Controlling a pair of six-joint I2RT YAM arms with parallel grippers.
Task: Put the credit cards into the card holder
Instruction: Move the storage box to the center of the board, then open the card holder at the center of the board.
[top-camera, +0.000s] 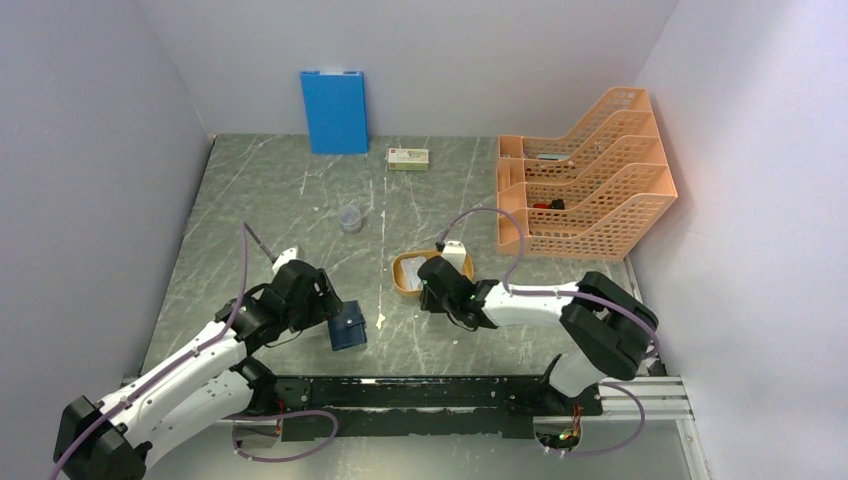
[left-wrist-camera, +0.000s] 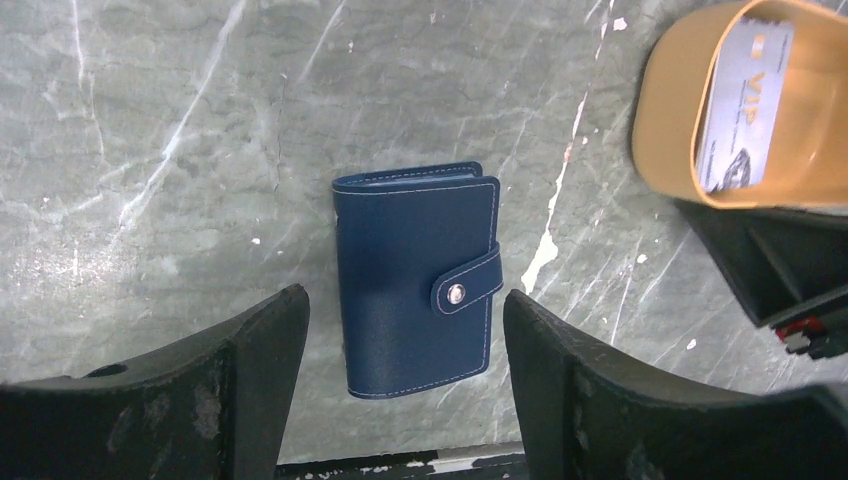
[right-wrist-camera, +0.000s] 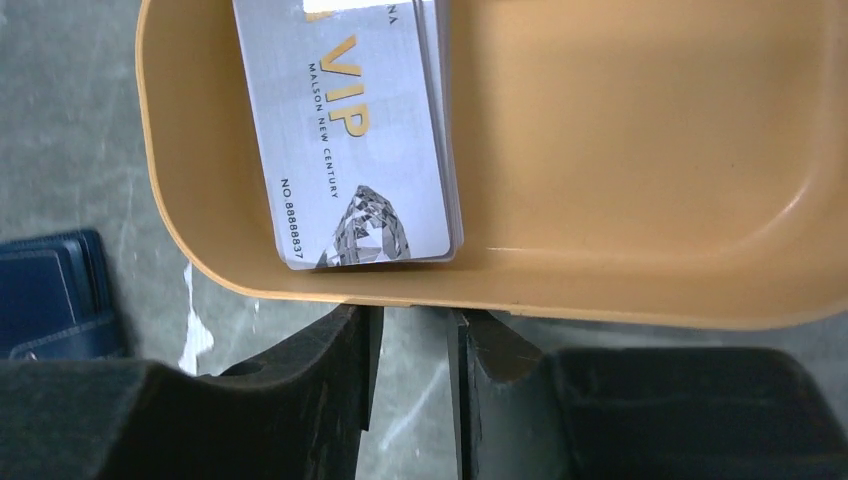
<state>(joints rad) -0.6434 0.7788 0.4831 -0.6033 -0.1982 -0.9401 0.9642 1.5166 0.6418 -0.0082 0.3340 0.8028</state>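
Grey marbled table (top-camera: 300, 200) fills the space between pale walls, with a blue board (top-camera: 334, 110) and an orange file rack (top-camera: 590, 180) at the back. The card holder (left-wrist-camera: 420, 280) lies flat near the front edge. The left pincer (left-wrist-camera: 403, 303) hangs over it with its jaws spread wider than the holder, holding nothing.

The credit cards (right-wrist-camera: 350, 130) sit stacked against one wall of the orange tray (right-wrist-camera: 650, 200). The right pincer (right-wrist-camera: 412, 320) is at the tray's near rim, its jaws part open with nothing visible between them. Whether the tips touch the rim cannot be told.

Risks: the cards lie flat against the tray floor, so a pinch may slip off, or lift several at once. Pressure on the rim could tip or slide the tray. The holder's snap strap is fastened — no card goes in until it is opened.

The left wrist view shows that strap most clearly. Only the right wrist view shows layered card edges — a stack.
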